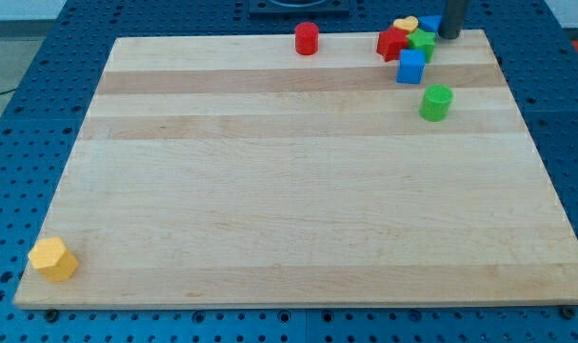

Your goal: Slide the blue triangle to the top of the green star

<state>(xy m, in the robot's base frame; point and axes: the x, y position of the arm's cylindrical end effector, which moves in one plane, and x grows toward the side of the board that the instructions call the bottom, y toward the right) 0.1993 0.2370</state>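
The blue triangle [430, 22] lies at the board's top right edge, only partly hidden behind the green star [422, 43], just above and to the right of it. My tip [448, 36] stands right next to the blue triangle, on its right side and to the upper right of the green star. Only the lower part of the dark rod shows at the view's top.
A yellow heart [406, 23] and a red star [391, 43] crowd the green star's left. A blue cube [411, 67] sits just below it, with a green cylinder [436, 102] lower right. A red cylinder [307, 38] is at top middle, and a yellow hexagon [53, 259] at bottom left.
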